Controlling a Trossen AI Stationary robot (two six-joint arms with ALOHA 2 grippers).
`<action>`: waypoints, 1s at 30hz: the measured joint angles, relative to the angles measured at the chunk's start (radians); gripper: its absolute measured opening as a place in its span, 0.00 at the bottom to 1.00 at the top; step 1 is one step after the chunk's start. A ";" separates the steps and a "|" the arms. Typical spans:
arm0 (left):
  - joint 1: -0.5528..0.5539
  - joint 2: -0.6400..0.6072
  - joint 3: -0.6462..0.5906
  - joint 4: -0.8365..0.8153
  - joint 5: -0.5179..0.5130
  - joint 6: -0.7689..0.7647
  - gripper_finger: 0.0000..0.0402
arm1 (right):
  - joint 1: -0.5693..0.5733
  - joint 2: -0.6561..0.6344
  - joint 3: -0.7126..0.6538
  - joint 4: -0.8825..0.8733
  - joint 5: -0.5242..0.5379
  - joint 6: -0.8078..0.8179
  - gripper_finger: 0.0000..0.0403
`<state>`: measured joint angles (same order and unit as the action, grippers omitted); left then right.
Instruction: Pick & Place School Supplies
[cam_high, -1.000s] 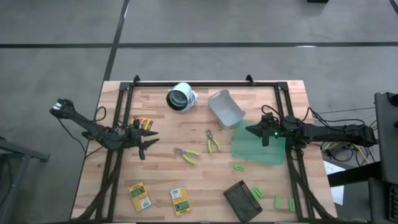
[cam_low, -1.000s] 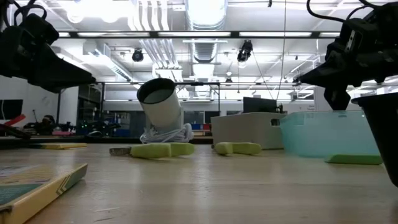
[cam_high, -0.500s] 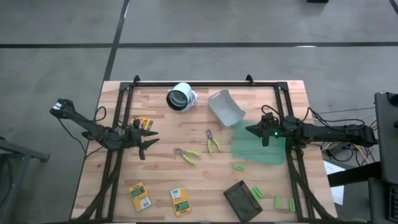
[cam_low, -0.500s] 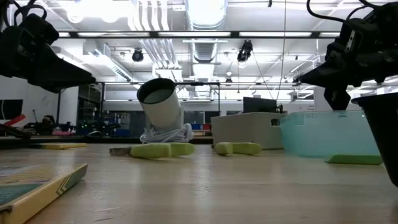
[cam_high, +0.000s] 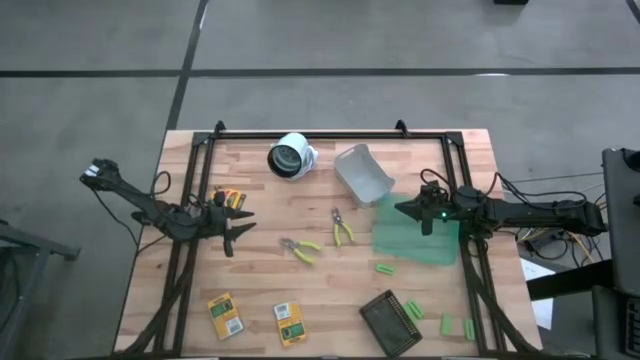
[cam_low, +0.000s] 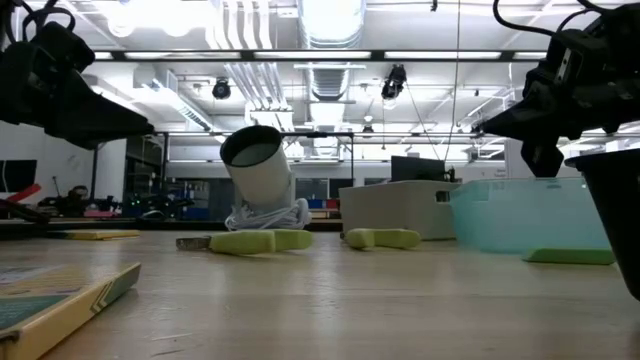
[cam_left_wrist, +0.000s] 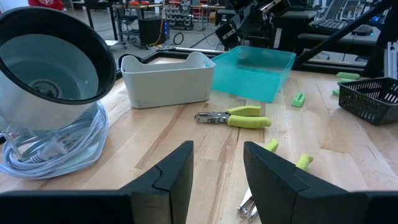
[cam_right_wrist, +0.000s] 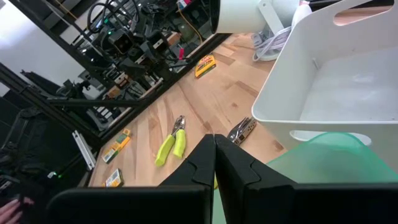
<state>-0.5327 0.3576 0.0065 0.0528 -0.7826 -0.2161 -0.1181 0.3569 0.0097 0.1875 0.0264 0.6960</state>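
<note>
While nothing is sitting in the grey bin (cam_high: 363, 173) or green bin (cam_high: 415, 232) seen from above, packs (cam_high: 224, 315), yellow-handled tools (cam_high: 300, 249) and green blocks (cam_high: 385, 268) are all lying loose on the table (cam_high: 260, 285). Past the left wrist, the left gripper (cam_left_wrist: 217, 171) is hovering with fingers apart, holding nothing; past the right wrist, the right gripper (cam_right_wrist: 214, 163) is hanging closed and empty over the green bin's edge, so sorting looks unstarted.

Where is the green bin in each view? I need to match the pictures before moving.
High view: green bin right of centre, under the right end effector.
Low view: at the right, beside the grey bin.
Left wrist view: far across the table, next to the grey bin.
Right wrist view: only its rim at the bottom edge.
Shared landmark: the grey bin.
</note>
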 joint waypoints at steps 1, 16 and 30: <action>0.000 0.000 0.000 0.000 0.000 0.000 0.37 | 0.000 0.000 0.000 0.000 0.000 0.000 0.02; -0.001 0.000 0.000 0.019 0.218 -0.227 0.37 | 0.000 0.000 0.000 0.000 0.000 0.000 0.02; 0.002 0.000 0.159 -0.078 0.224 -0.070 0.37 | 0.000 0.000 0.000 0.000 0.000 0.000 0.02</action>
<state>-0.5303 0.3576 0.1660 -0.0248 -0.5590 -0.2863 -0.1183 0.3569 0.0096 0.1875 0.0265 0.6960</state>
